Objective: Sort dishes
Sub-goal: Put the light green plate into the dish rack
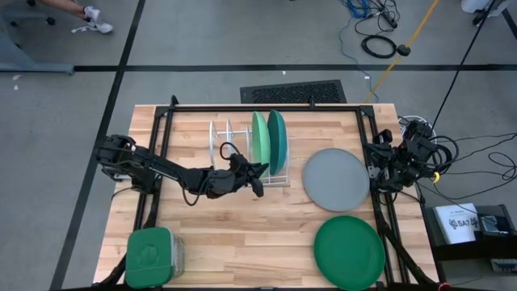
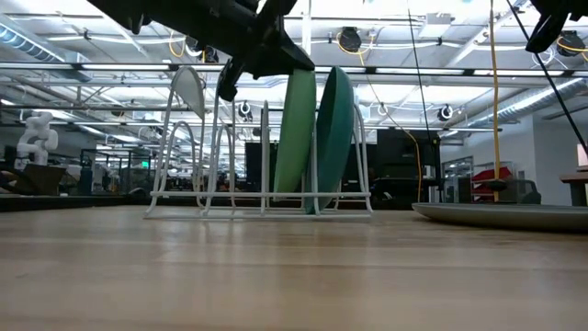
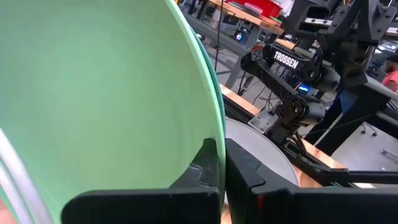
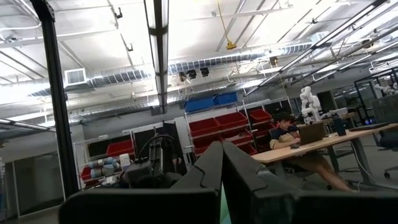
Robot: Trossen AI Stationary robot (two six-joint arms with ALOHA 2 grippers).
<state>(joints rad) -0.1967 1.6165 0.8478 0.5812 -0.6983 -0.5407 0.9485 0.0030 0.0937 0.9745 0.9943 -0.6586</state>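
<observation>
The light mint green plate (image 1: 258, 145) and the teal plate (image 1: 277, 141) stand on edge side by side in the white wire rack (image 1: 222, 145); both also show in the low view, mint (image 2: 296, 138) and teal (image 2: 334, 138). My left gripper (image 1: 258, 176) is at the mint plate's near side, shut on its rim. The grey plate (image 1: 335, 179) and the dark green plate (image 1: 349, 252) lie flat on the table at the right. My right gripper (image 4: 222, 168) is shut and empty, held at the table's right edge. My left gripper pinches the mint plate's rim (image 3: 219, 146) between its two fingers (image 3: 199, 174), one on each face. It comes from the table's left side, above the table, at the plate's upper near edge (image 2: 299, 74). The plate stands on edge in the rack.
A green square lidded container (image 1: 151, 255) sits at the near left corner. The rack's left slots (image 2: 193, 138) are free. The right arm (image 1: 396, 162) stands beside the grey plate. Bare wood lies in the near middle.
</observation>
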